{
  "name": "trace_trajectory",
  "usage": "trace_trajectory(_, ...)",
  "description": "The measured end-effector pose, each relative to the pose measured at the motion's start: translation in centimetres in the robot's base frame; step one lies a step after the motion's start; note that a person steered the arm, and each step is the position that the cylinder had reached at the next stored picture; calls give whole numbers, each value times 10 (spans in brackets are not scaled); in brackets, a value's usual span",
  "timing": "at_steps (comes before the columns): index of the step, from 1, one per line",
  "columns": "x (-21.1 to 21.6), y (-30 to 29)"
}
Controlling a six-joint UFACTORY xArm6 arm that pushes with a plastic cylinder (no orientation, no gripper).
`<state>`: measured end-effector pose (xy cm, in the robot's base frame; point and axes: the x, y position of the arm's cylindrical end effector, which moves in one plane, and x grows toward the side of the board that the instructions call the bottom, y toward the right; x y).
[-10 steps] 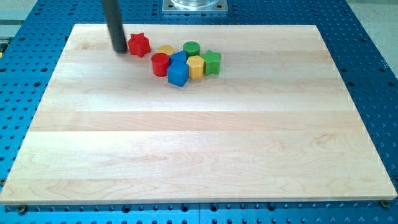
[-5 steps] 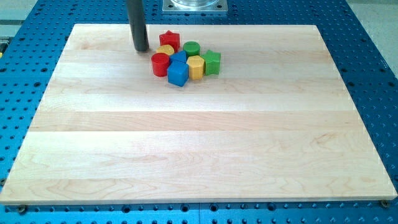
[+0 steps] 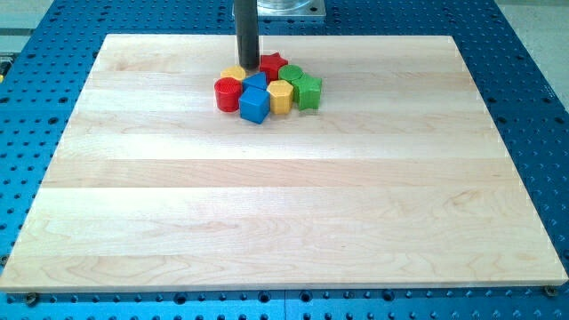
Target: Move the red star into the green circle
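The red star [image 3: 273, 64] sits near the view's top centre of the wooden board, pressed against the green circle [image 3: 291, 75] just to its lower right. My tip [image 3: 248, 69] is right at the star's left side, touching or nearly touching it. The star and circle belong to a tight cluster with a red cylinder [image 3: 228, 92], a yellow block [image 3: 235, 73] partly hidden behind the rod, two blue blocks [image 3: 254, 104], a yellow hexagon [image 3: 280, 96] and a green star [image 3: 308, 91].
The wooden board [image 3: 284, 196] lies on a blue perforated table [image 3: 533, 53]. A metal mount [image 3: 289, 9] sits at the view's top centre, just beyond the board's far edge.
My tip moved right along the top of the board, pushing the red star right into the green circle. The green circle and green star shifted slightly right.
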<state>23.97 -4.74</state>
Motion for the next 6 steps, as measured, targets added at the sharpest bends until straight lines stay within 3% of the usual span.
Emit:
trace_trajectory(2,-10,63)
trace_trajectory(4,17,29)
trace_trajectory(6,17,8)
